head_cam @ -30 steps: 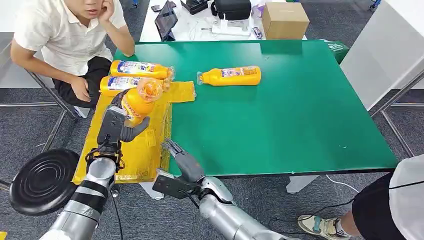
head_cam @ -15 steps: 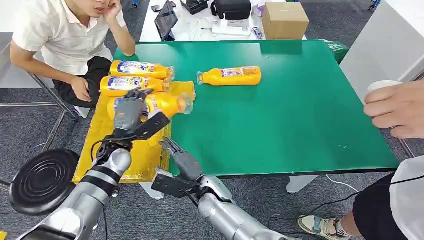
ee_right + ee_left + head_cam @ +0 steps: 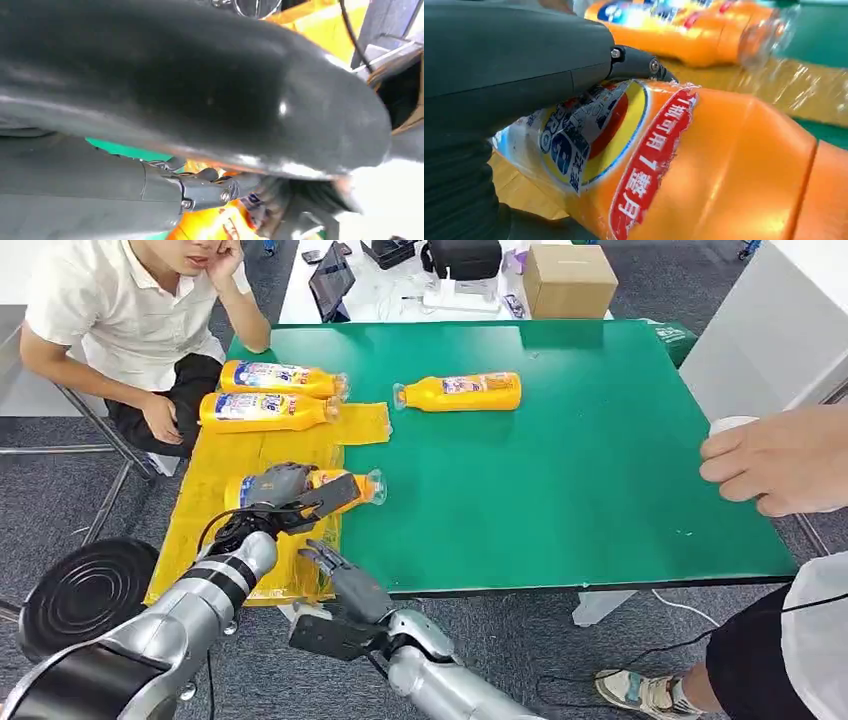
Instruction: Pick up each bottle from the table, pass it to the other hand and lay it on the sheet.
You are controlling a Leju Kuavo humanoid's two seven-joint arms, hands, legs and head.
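An orange bottle [image 3: 345, 483] lies on its side on the yellow sheet [image 3: 210, 560], cap toward the table's middle. My left hand [image 3: 283, 488] wraps around its labelled body, and the left wrist view has its thumb [image 3: 524, 65] lying over the bottle [image 3: 704, 165]. Two more orange bottles [image 3: 262, 408] [image 3: 283, 378] lie side by side at the sheet's far end. A fourth bottle [image 3: 460, 392] lies on the bare green table [image 3: 580, 480]. My right hand [image 3: 338, 578] is at the table's front edge, fingers apart over the sheet's near right corner and holding nothing.
A person sits at the table's far left corner. Another person's hand [image 3: 775, 460] with a white cup reaches in over the right edge. A black round stool [image 3: 85, 595] stands at the lower left. A cardboard box [image 3: 568, 280] sits behind the table.
My left hand has brought the bottle down from a raised, tilted hold to lying flat on the sheet. A person's hand with a cup has come in from the right. My right hand has sunk slightly.
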